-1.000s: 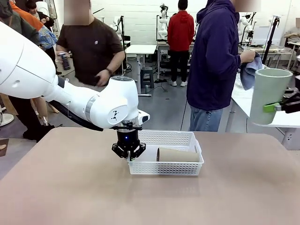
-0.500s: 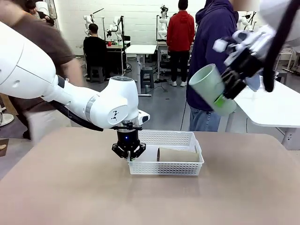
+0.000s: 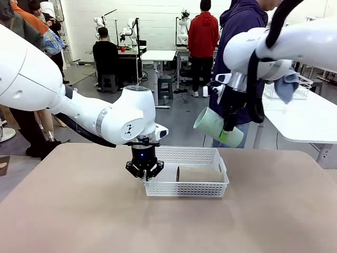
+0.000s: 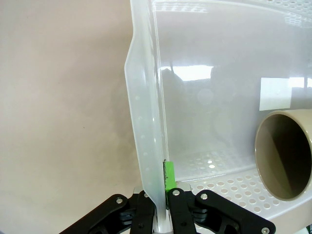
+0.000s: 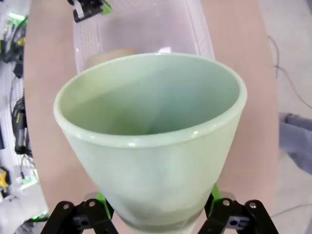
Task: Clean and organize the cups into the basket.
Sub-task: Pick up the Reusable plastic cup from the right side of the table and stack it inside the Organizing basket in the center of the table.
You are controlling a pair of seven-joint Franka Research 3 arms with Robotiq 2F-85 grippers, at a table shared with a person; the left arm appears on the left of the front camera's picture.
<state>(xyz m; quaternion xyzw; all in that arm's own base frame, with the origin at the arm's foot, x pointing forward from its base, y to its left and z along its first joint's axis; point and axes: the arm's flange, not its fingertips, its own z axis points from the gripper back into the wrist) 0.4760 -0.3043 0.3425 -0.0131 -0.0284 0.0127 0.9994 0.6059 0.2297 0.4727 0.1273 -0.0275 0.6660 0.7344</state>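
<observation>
green cup (image 5: pixel 151 161) between right jaws | basket wall (image 4: pixel 144 122) between left jaws

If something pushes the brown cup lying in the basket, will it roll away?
Probably it rolls a little: the brown cup lies on its side and is round. It looks tapered, so it would likely curve, not go straight. The basket walls are close and should stop it.

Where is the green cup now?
In the front view, the green cup hangs right of centre, held by the right tool, above the far right corner of the basket.
</observation>
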